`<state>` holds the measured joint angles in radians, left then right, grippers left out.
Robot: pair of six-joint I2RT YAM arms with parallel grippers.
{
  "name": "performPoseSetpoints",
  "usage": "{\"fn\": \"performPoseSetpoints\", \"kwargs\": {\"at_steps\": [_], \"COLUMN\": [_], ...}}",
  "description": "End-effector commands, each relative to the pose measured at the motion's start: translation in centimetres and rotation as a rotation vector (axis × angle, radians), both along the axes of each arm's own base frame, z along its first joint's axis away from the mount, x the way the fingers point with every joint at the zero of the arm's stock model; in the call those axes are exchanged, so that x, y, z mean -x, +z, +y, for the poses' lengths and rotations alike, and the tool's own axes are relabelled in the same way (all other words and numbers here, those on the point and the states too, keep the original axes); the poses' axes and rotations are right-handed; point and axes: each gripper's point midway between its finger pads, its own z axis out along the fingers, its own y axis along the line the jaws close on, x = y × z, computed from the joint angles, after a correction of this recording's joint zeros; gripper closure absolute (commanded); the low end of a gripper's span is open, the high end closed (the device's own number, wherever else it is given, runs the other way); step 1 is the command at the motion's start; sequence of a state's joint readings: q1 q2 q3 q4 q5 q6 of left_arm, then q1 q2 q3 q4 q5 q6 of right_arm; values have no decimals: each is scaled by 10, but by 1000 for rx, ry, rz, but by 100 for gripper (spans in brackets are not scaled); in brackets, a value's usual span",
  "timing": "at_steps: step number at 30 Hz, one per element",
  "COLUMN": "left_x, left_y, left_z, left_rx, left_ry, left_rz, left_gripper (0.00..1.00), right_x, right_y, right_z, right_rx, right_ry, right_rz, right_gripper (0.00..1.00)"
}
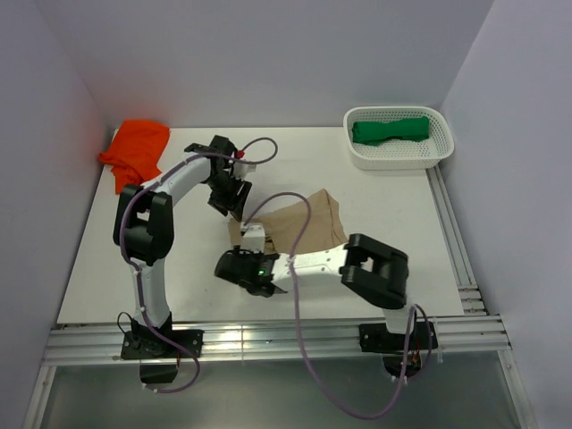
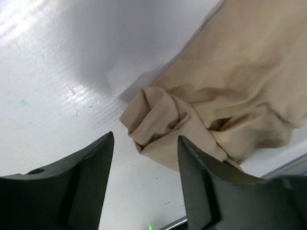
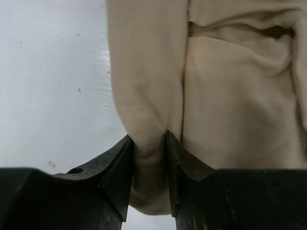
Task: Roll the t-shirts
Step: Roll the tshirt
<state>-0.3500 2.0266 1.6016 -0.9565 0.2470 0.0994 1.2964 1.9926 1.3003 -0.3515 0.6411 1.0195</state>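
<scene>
The tan t-shirt (image 1: 304,225) lies crumpled in the middle of the table. My right gripper (image 1: 253,268) is shut on a fold of its near edge (image 3: 148,158), the cloth pinched between both fingers. My left gripper (image 1: 229,201) is open and empty just beyond the shirt's left corner; that bunched corner (image 2: 158,122) sits ahead of its spread fingers (image 2: 196,177), not touching them. The bright orange t-shirt (image 1: 136,150) lies heaped at the far left. The dark green t-shirt (image 1: 390,130) lies rolled in the white basket (image 1: 437,155).
The white perforated basket stands at the far right corner by the wall. Metal rails (image 1: 268,341) run along the table's near edge and right side. White walls close in the table on three sides.
</scene>
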Motion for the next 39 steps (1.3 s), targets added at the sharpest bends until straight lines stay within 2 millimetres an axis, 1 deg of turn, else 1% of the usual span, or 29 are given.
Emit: {"fn": "performPoseSetpoints", "kwargs": {"at_steps": [1, 3, 4, 5, 6, 7, 8, 9, 10, 11, 12, 13, 14, 15, 16, 18, 20, 21, 27, 30, 31, 32, 33, 34, 35, 36, 37, 38, 39], "left_x": [-13, -15, -15, -13, -10, -8, -2, 2, 5, 9, 11, 12, 18, 14, 15, 15, 16, 10, 3, -3, -5, -3, -4, -5, -3, 0, 0, 1, 4], "left_y": [44, 62, 67, 74, 76, 80, 73, 71, 71, 61, 57, 54, 44, 40, 34, 19, 9, 6, -7, -13, -11, -10, -12, -9, -9, -10, -8, -7, -7], "left_z": [-12, -17, -15, -15, -16, -15, -14, -15, -15, -14, -14, -15, -15, -17, -20, -24, -25, -27, -24, -21, -21, -21, -17, -17, -16, -16, -17, -17, -19], "left_rx": [152, 215, 231, 250, 271, 284, 282, 302, 312, 316, 327, 335, 343, 358, 373, 397, 400, 404, 349, 283, 274, 264, 222, 206, 185, 156, 144, 133, 122], "left_ry": [-28, -48, -48, -55, -60, -66, -66, -74, -78, -74, -76, -75, -62, -61, -59, -34, -6, -2, 46, 80, 81, 114, 122, 119, 115, 108, 101, 95, 83], "left_rz": [-48, -64, -66, -76, -74, -82, -65, -56, -58, -49, -45, -43, -18, -31, -19, 3, 23, 0, -17, -36, -45, -28, -45, -59, -59, -65, -76, -78, -73], "left_gripper": [38, 36, 35, 34, 33, 32, 32, 32, 32, 32, 32, 32, 32, 32, 32, 32, 33, 33, 36, 47, 55, 58, 61, 65, 66, 67, 68, 69, 69], "right_x": [-12, -14, -22, -20, -20, -27, -28, -25, -26, -26, -27, -27, -29, -27, -26, -26, -26, -26, -26, -27, -27, -27, -28, -28, -27, -31, -31, -27, -33], "right_y": [37, 36, 44, 45, 48, 49, 49, 54, 51, 46, 62, 56, 65, 66, 57, 55, 58, 53, 47, 45, 43, 34, 40, 37, 22, 30, 29, 14, 23], "right_z": [17, 12, 9, 9, 7, 3, 1, 2, 1, -4, 1, 1, 1, 4, 4, 6, 8, 9, 7, 9, 8, 5, 4, 2, -3, -7, -9, -15, -19], "right_rx": [-378, -518, -596, -648, -726, -762, -793, -864, -890, -915, -1016, -1037, -1100, -1142, -1151, -1215, -1260, -1257, -1253, -1225, -1210, -1163, -1152, -1119, -1031, -1014, -979, -875, -848], "right_ry": [26, 37, 18, 38, 34, 20, 17, 27, 26, 17, 32, 32, 45, 50, 45, 41, 39, 32, 10, 10, 4, -11, -11, -24, -46, -60, -70, -90, -116], "right_rz": [35, 46, 58, 85, 91, 93, 100, 122, 133, 147, 149, 166, 153, 183, 203, 226, 240, 250, 261, 260, 260, 259, 247, 243, 254, 221, 213, 232, 190], "right_gripper": [62, 62, 62, 61, 61, 60, 60, 60, 60, 60, 60, 60, 60, 60, 61, 61, 61, 62, 62, 60, 59, 58, 56, 54, 53, 50, 49, 48, 46]}}
